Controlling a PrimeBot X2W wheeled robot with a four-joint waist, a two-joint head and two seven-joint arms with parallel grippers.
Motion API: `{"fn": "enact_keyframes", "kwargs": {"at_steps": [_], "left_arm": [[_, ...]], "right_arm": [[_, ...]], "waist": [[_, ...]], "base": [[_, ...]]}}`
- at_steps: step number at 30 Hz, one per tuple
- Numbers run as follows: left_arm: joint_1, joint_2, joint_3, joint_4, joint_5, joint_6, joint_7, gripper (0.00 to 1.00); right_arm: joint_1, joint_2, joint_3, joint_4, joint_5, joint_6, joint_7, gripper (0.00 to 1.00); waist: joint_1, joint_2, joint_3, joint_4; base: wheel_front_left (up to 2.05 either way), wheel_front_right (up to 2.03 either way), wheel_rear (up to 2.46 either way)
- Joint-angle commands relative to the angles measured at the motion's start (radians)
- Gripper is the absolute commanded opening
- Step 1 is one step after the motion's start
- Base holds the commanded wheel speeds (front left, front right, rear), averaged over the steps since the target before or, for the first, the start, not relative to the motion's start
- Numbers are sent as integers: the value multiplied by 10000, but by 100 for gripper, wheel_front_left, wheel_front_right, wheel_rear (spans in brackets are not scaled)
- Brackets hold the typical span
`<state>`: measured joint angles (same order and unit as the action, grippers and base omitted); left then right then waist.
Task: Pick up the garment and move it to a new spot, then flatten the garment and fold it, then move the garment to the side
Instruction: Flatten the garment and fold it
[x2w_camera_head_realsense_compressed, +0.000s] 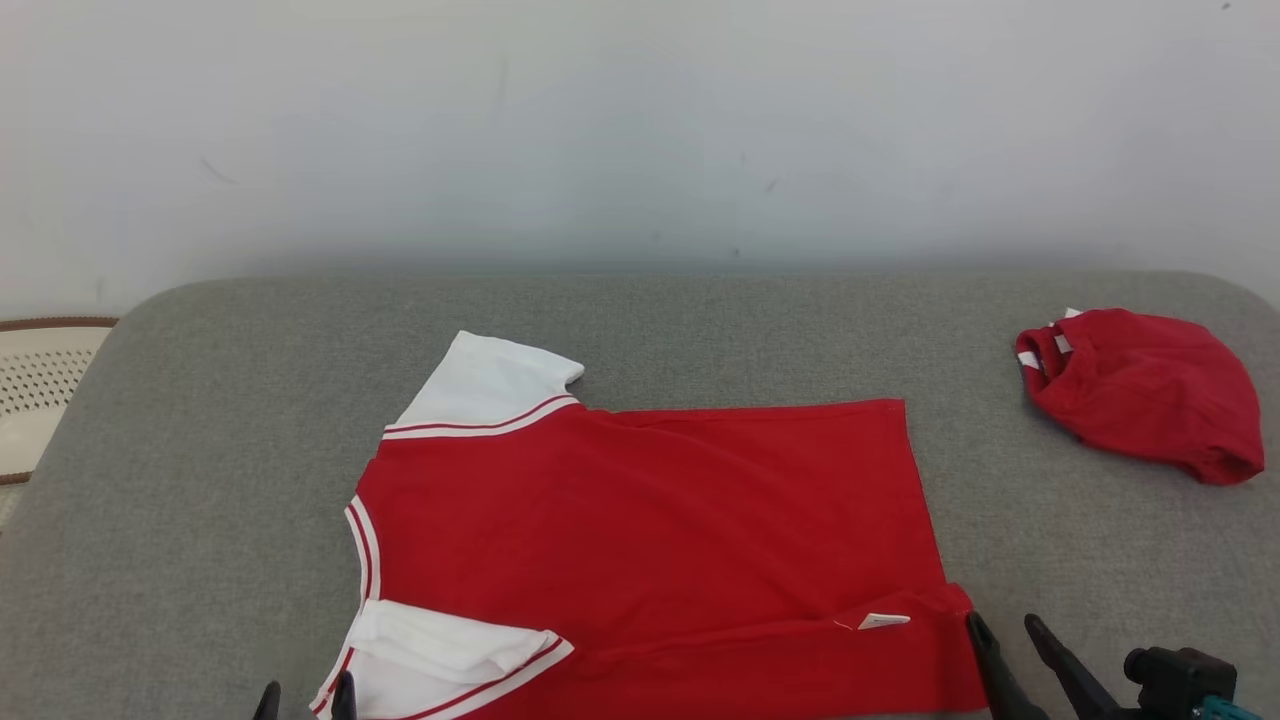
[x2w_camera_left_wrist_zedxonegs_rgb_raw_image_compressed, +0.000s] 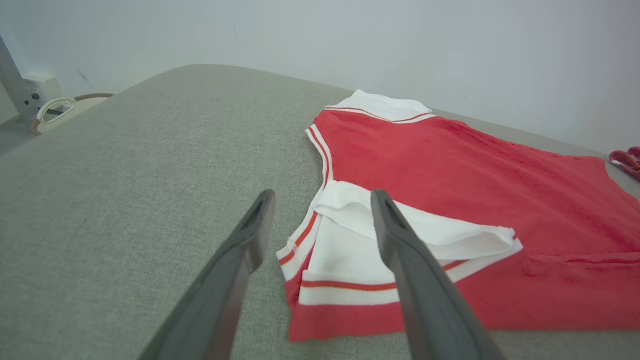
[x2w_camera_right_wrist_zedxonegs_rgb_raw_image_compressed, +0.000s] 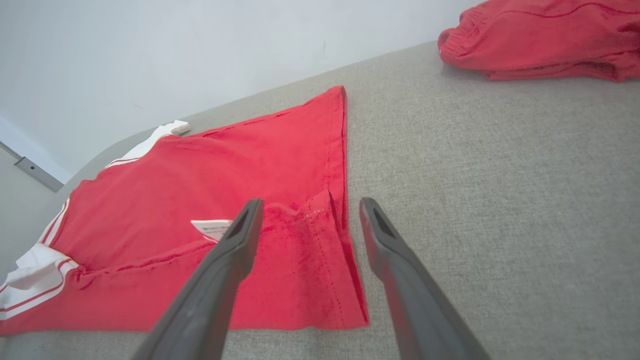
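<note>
Your left fingers (x2w_camera_left_wrist_zedxonegs_rgb_raw_image_compressed: 250, 235) and right fingers (x2w_camera_right_wrist_zedxonegs_rgb_raw_image_compressed: 235, 245) stand wide and empty at the near edge of the surface (x2w_camera_head_realsense_compressed: 200, 400), over the rumpled sleeve and hem corner of the red shirt (x2w_camera_head_realsense_compressed: 650, 520). Pinch only one layer there and the fold may skew, with the sleeve bunching underneath.
</note>
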<state>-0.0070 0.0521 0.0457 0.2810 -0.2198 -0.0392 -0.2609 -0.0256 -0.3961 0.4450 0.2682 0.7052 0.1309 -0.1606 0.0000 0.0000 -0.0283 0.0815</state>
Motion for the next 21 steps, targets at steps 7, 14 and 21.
{"fn": "enact_keyframes", "kwargs": {"at_steps": [7, 14, 21], "left_arm": [[291, 11, -61, -1461, 1084, 384, -62, 100], [469, 59, -99, -2045, 1580, 567, -62, 100], [343, 94, 19, -1902, 1388, 399, -62, 100]], "right_arm": [[-75, 382, -603, -455, -1430, -3, -812, 100], [293, 1063, -1341, -909, -2590, -3, -1007, 100], [573, 1396, -1469, -1063, -3181, -3, -847, 100]], "waist": [[0, 0, -47, 236], [0, 0, -80, 468], [0, 0, -67, 532]], "base": [[0, 0, 0], [0, 0, 0], [0, 0, 0]]}}
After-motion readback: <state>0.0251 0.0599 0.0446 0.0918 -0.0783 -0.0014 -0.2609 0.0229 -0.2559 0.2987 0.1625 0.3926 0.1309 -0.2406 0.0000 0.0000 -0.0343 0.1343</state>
